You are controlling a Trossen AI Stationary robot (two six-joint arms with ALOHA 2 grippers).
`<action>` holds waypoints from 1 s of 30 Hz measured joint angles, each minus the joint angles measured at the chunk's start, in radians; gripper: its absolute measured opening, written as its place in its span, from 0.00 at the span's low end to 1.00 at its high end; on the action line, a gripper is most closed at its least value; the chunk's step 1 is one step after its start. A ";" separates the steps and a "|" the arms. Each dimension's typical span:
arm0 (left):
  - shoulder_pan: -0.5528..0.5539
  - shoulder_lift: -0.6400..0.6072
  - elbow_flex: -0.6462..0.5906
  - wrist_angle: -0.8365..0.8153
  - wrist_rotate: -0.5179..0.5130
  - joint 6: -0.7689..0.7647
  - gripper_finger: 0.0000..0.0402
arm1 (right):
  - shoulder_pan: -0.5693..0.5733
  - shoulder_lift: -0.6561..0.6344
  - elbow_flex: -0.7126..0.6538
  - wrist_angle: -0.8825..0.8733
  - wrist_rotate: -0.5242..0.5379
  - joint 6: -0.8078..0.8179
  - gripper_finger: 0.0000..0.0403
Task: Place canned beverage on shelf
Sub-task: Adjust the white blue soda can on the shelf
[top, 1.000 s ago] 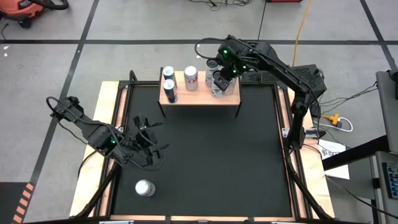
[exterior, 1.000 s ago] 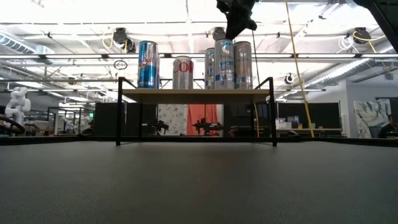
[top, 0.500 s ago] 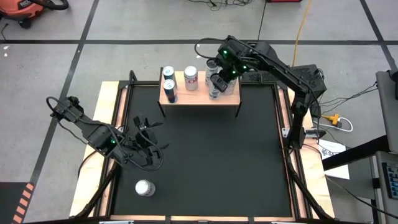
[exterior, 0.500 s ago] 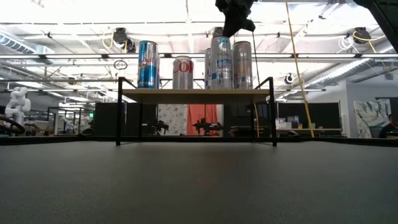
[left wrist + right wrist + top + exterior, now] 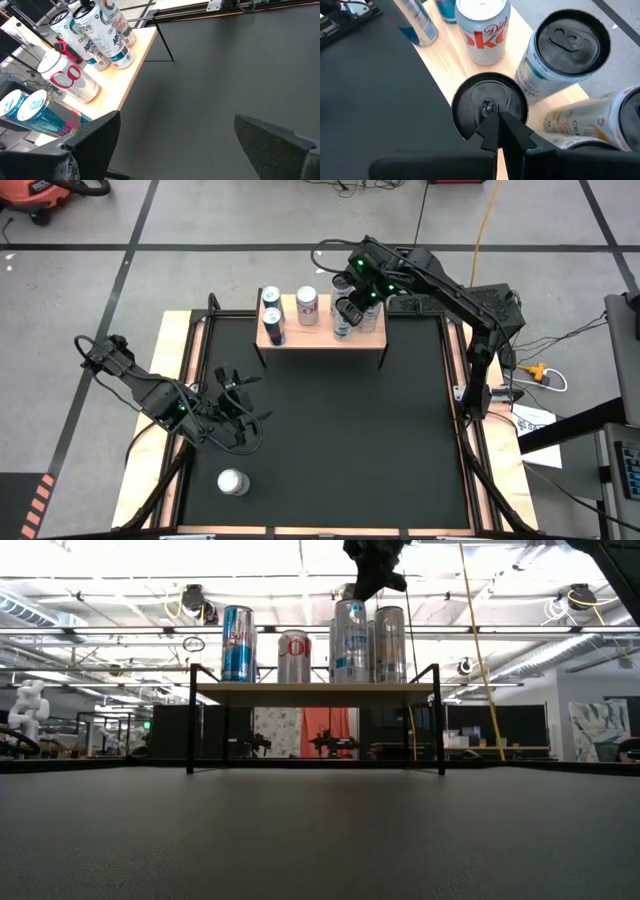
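Observation:
The shelf (image 5: pixel 322 337), pale wood on thin black legs, stands at the table's far edge. On it stand two blue cans (image 5: pixel 271 315), a Diet Coke can (image 5: pixel 307 305) and several white cans (image 5: pixel 368 318). In front of those is a silver can (image 5: pixel 490 107) with a dark top. My right gripper (image 5: pixel 489 117) is shut and reaches down onto that top. My left gripper (image 5: pixel 236 416) hangs open over the table's left side, with nothing between its fingers (image 5: pixel 95 140). Another can (image 5: pixel 233 481) stands on the table near the front left. My right gripper's shut fingertips (image 5: pixel 492 125) rest on the silver can's top (image 5: pixel 470 100), at its middle by the pull tab. They come from above, slanting down from the table's far right. The can stands upright with its base on the shelf (image 5: pixel 315 688).
The shelf's black legs (image 5: pixel 190 720) reach down to the black mat. A white can stands upright by the other white ones. Wide bare mat (image 5: pixel 340 440) spreads between the shelf and the table's near edge.
My right gripper has turned a little at the wrist and edged toward the table's left. The silver can under its tips has slid a short way along the shelf toward the Diet Coke can and stays upright.

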 joint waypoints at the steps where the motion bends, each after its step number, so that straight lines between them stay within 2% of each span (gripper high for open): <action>1: 0.000 0.000 0.000 0.000 0.000 0.000 0.98 | 0.000 0.000 0.000 0.005 0.000 0.000 0.00; 19: 0.000 0.000 0.000 -0.001 0.000 0.002 0.98 | -0.004 -0.060 0.000 0.009 0.033 0.002 0.00; 30: 0.000 0.000 0.000 -0.001 0.000 0.002 0.98 | 0.041 -0.066 0.000 -0.060 -0.023 0.011 0.00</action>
